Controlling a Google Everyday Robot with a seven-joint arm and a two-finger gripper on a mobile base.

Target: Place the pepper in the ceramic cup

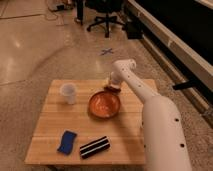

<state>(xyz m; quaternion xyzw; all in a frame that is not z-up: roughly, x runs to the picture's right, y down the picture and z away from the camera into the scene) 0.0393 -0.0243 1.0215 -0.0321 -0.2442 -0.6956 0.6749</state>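
1. The gripper (113, 84) sits low at the far side of the worktop (50, 120), jaws apart.
2. An orange bowl (104, 106) lies just nearer than the jaws. A blue sponge (67, 142) and a striped block (94, 147) lie well nearer.
3. The pepper (111, 90) lies right under the jaws, at the bowl's far rim. The ceramic cup (68, 93) stands apart — left of the jaws, past the bowl.

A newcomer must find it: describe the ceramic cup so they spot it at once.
On the wooden table, look left of the orange bowl, away from the gripper at the bowl's far rim. The ceramic cup stands upright near the far left corner, the only small plain white thing there.
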